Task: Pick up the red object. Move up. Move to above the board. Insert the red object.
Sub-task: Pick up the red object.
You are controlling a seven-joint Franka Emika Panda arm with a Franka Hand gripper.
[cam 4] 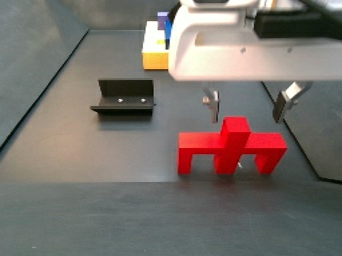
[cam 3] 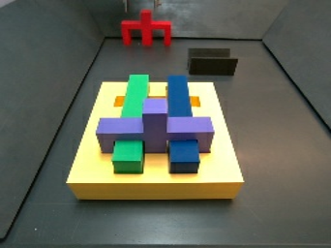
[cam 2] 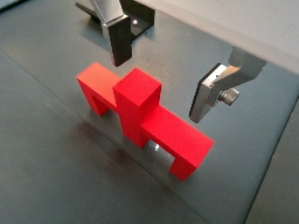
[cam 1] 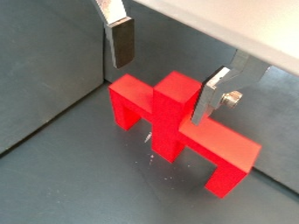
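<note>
Wrist views: the gripper (cam 1: 163,72) hangs over the red object (cam 1: 177,127), jaws wide apart w/ nothing in them. One finger (cam 1: 121,41) sits clear of the piece; in a wrist view the other finger (cam 1: 216,94) overlaps the upright stem, contact unclear. In both wrist views the piece stands on the dark floor, so the pick-up doesn't look done yet; lift, move and insert are all left.

Side view, far camera: red object (cam 3: 147,30) at top centre of frame, well apart from the board (cam 3: 158,173), which fills the lower middle and carries the green, blue and purple blocks. The fixture (cam 3: 214,63) stands at upper right, between the two (slightly off the straight path, prob. cleared once lifted).

Side view, near camera: gripper (cam 4: 249,102) open above the stem, red object (cam 4: 231,150) at lower right, fixture (cam 4: 123,98) left of it, board (cam 4: 156,50) at top centre.
</note>
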